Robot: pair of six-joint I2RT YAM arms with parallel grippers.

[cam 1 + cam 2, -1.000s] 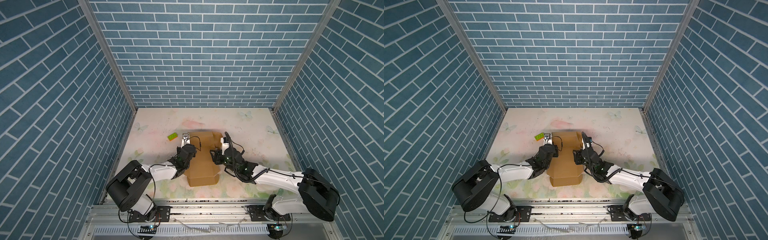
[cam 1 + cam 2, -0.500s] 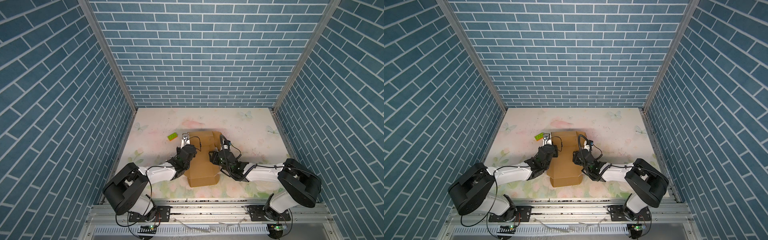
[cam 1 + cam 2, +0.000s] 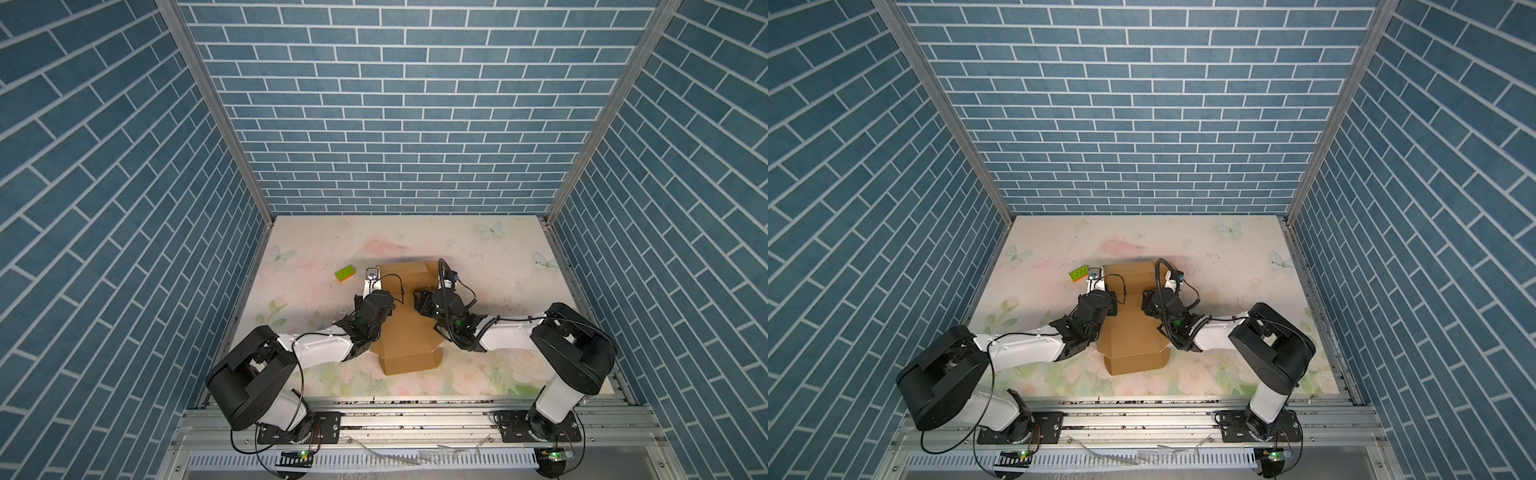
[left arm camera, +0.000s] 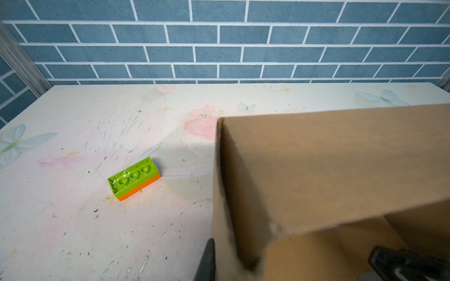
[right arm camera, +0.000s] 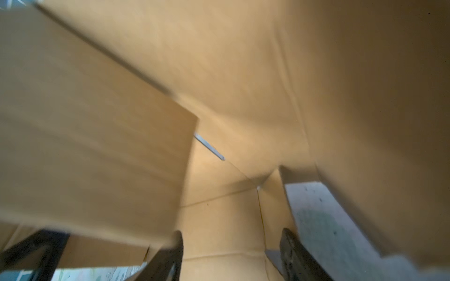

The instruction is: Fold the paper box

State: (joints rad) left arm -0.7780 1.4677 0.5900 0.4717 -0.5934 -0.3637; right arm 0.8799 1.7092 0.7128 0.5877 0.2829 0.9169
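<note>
The paper box (image 3: 409,332) (image 3: 1133,336), plain brown cardboard, lies partly folded in the middle of the table in both top views, its back panel raised. My left gripper (image 3: 390,309) (image 3: 1113,305) (image 4: 219,243) is shut on the box's left side wall (image 4: 243,194); one finger shows outside the wall, the other is hidden behind the cardboard. My right gripper (image 3: 419,301) (image 3: 1146,301) (image 5: 231,233) reaches in from the right and stands open over the box's inner floor (image 5: 219,219), with nothing between its fingers. A loose flap (image 5: 92,146) hangs close beside one finger.
A small green brick with an orange underside (image 3: 345,273) (image 3: 1079,274) (image 4: 134,178) lies on the table just left of the box's back corner. Blue brick walls close in the back and both sides of the floral table (image 3: 498,257).
My right gripper has opened wider and moved lower over the box, while the right arm's elbow drew in. The left gripper has kept its hold and place.
</note>
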